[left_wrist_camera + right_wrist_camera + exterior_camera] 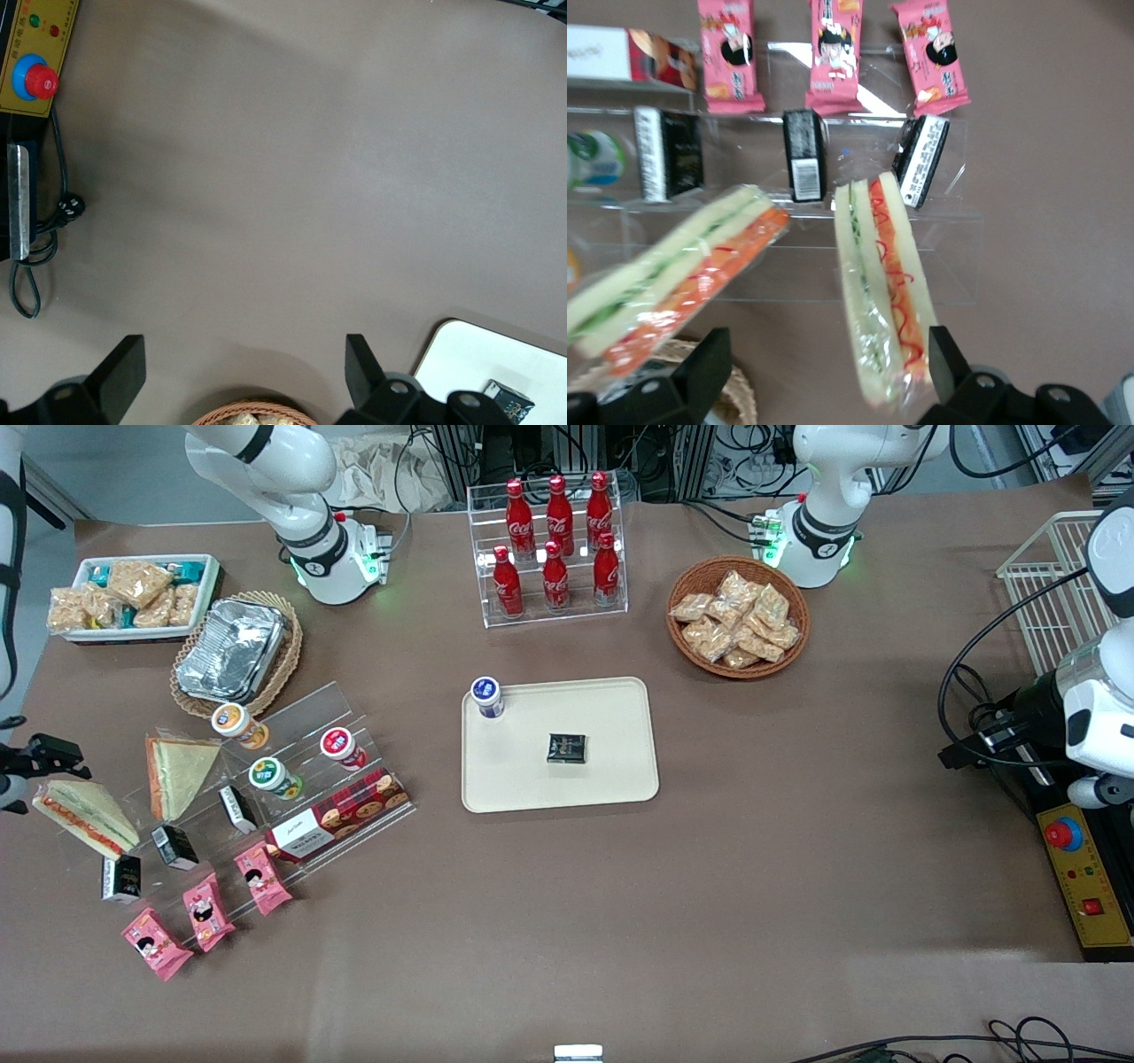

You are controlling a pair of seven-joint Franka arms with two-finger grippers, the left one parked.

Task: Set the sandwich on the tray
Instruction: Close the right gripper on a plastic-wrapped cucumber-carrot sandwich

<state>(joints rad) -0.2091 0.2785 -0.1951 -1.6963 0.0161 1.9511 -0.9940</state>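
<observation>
The sandwich (84, 815), a clear-wrapped wedge with a red-orange and green filling stripe, lies on the clear acrylic stand (292, 779) at the working arm's end of the table. Its cut face (881, 292) fills part of the right wrist view. My gripper (40, 757) hovers high over the sandwich's end that is farther from the front camera. The gripper (824, 376) is open, and the sandwich's tip lies well below the fingers. The cream tray (532, 779) lies mid-table, well apart from the gripper.
A second sandwich (177, 771) with a pale flat face lies beside the first. The stand also holds black boxes, pink snack packs (204, 908), cups and a cookie box. A foil container in a wicker basket (235, 655) sits farther back. On the tray are a blue-lidded cup (487, 695) and a black packet (567, 747).
</observation>
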